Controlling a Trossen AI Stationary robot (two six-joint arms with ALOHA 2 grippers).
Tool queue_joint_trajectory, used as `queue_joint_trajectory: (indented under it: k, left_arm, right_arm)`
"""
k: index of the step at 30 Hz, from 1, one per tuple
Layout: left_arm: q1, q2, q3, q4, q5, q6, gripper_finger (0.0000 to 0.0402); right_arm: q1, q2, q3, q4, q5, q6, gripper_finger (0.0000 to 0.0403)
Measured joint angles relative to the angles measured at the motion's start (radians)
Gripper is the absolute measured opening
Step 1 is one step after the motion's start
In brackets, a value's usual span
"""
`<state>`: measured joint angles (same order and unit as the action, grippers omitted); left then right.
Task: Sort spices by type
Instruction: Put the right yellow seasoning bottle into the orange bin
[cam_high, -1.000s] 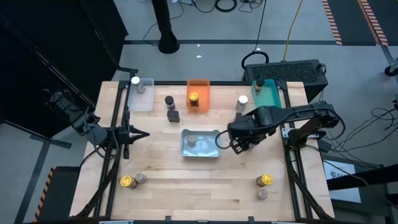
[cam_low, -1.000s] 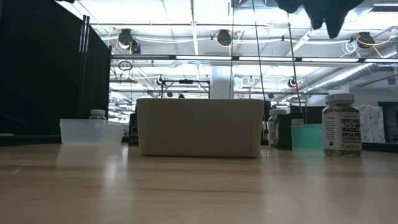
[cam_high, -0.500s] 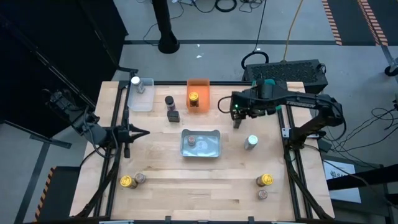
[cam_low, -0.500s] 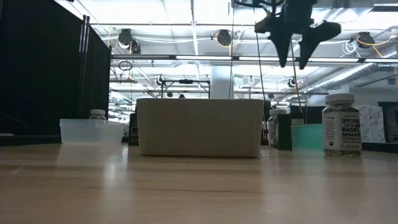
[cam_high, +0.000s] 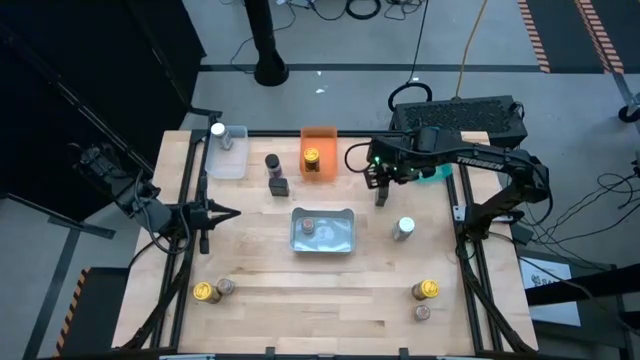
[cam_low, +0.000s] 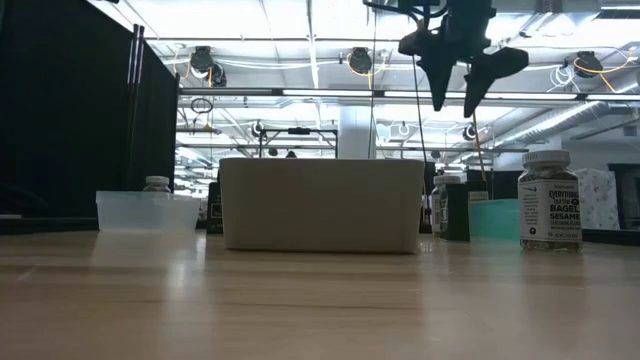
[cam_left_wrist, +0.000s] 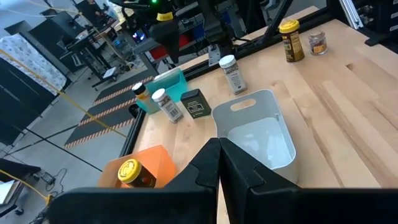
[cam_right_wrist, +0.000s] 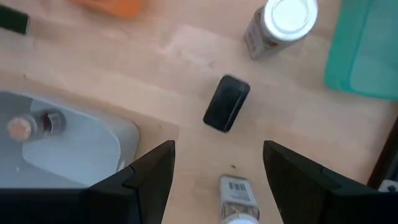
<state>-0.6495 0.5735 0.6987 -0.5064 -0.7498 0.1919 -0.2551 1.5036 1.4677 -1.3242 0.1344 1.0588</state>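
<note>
The right pincer (cam_high: 381, 186), its fingers spread and empty, hangs above the desk (cam_high: 330, 275) between the orange bin (cam_high: 319, 140) and the teal bin (cam_high: 432, 165). Just nearer the desk's front, a white-lidded spice jar (cam_high: 404, 229) stands upright, closest to this arm. The left pincer (cam_high: 224, 214), pressed together, waits at the left edge.

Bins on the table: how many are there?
4. Along the back edge, a clear bin at left, an orange bin in the middle and a teal bin at right, partly hidden; a white bin at the centre.
</note>
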Motion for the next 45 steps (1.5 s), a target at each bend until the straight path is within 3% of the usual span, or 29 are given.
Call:
queue_joint_trajectory:
  k: [4,10,22,26,30,33,37,45]
  left_arm:
    - [0.000,0.000,0.000,0.000,0.000,0.000,0.0015]
    - [0.000,0.000,0.000,0.000,0.000,0.000,0.0015]
    - [0.000,0.000,0.000,0.000,0.000,0.000,0.0015]
    - [0.000,0.000,0.000,0.000,0.000,0.000,0.0015]
    - [0.000,0.000,0.000,0.000,0.000,0.000,0.0015]
    - [0.000,0.000,0.000,0.000,0.000,0.000,0.0015]
    - [0.000,0.000,0.000,-0.001,0.000,-0.001,0.0015]
    - [0.000,0.000,0.000,-0.001,0.000,-0.002,0.0015]
  right_arm:
    - [-0.042,-0.001,0.001,-0.066,0.001,0.024,0.0226]
    - [-0.121,-0.002,0.001,-0.232,-0.114,-0.066,0.0226]
    - [-0.133,-0.002,0.001,-0.082,-0.123,-0.080,0.0226]
    - [-0.158,-0.002,0.001,-0.113,-0.174,-0.131,0.0226]
    - [-0.164,-0.002,0.001,-0.104,-0.151,-0.064,0.0226]
    - [-0.156,-0.002,0.001,-0.075,-0.183,-0.143,0.0226]
    - [-0.150,-0.004,0.001,-0.058,-0.088,-0.099,0.0226]
    - [-0.140,-0.001,0.001,-0.061,-0.089,0.042,0.0226]
